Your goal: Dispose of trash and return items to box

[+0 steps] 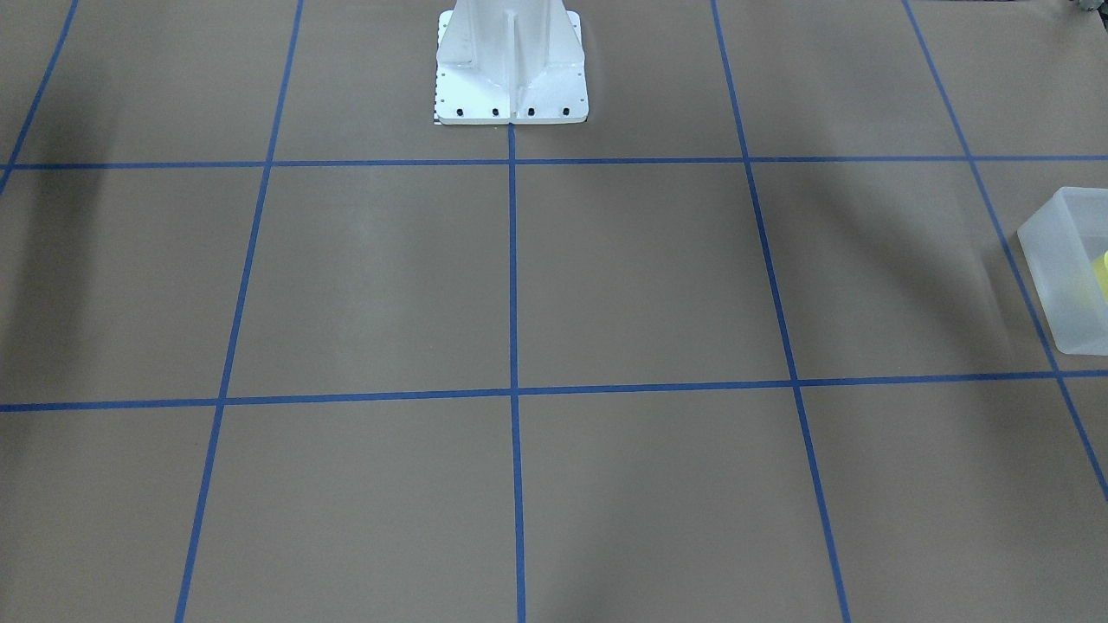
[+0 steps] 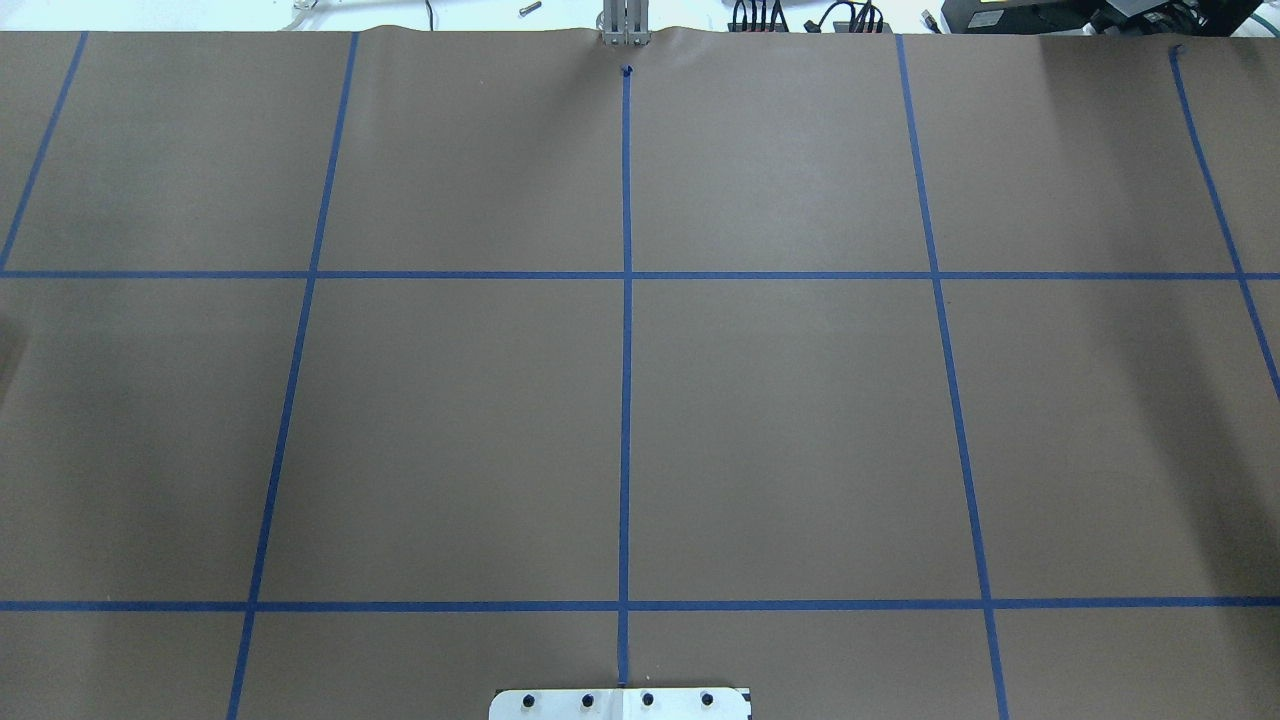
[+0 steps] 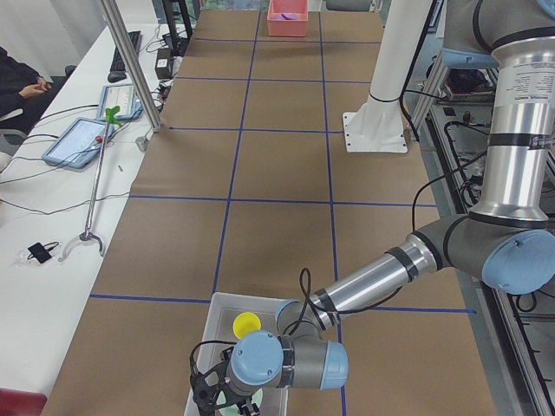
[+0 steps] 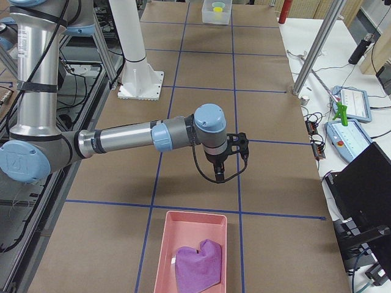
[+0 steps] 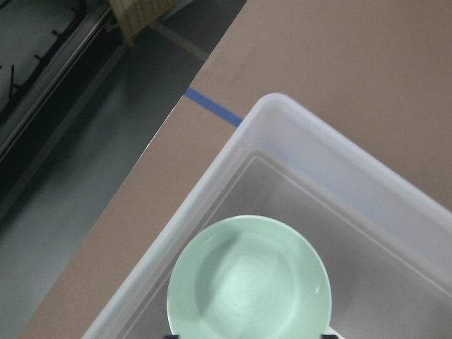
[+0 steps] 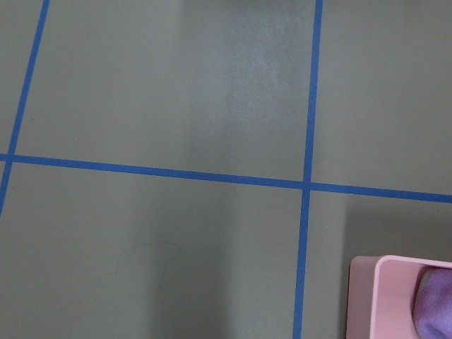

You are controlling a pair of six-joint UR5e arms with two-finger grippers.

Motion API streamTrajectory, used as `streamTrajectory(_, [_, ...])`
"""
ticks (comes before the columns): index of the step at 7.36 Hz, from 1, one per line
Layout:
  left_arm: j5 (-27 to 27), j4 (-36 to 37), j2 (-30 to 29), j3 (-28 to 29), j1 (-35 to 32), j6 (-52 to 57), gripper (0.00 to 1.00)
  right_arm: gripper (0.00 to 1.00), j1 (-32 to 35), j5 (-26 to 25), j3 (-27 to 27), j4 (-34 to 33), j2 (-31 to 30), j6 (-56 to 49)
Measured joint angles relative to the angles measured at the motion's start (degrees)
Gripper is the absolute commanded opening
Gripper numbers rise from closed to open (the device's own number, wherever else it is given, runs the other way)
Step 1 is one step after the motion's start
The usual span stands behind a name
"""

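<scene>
The box (image 3: 218, 314), a frosted-white bin, stands at the table's left end, also seen in the front view (image 1: 1069, 268) and the far end of the right view (image 4: 217, 13). A yellow cup (image 3: 246, 324) stands in it. A pale green bowl (image 5: 248, 282) lies upright on its floor. My left gripper (image 3: 227, 400) hangs over the box above the bowl. Only two dark fingertips (image 5: 172, 335) show at the wrist view's bottom edge, wide apart and empty. My right gripper (image 4: 234, 160) hovers over bare table near a pink tray (image 4: 192, 244); it is open.
The pink tray holds a purple cloth (image 4: 198, 265) at the table's right end; its corner shows in the right wrist view (image 6: 402, 296). The white robot base (image 1: 511, 73) stands at mid-table. The table edge (image 5: 152, 152) runs close beside the box.
</scene>
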Motion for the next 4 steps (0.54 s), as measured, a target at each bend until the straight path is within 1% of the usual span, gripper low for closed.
streamTrajectory(1, [-0.11,0.15,0.19,-4.14,1.01,-0.03,0.99,1.00,0.01,-0.09,-0.21,-0.04,-0.30,0.00])
streamTrajectory(2, [-0.14,3.03,0.21,-8.73,3.61,-0.11,0.99,1.00,0.03,-0.52,-0.62,-0.10,-1.04,-0.02])
streamTrajectory(4, [0.01,15.64,0.16,-20.04,9.15,-0.22,0.99,1.00,0.01,-1.34,-2.14,-0.11,-3.26,0.04])
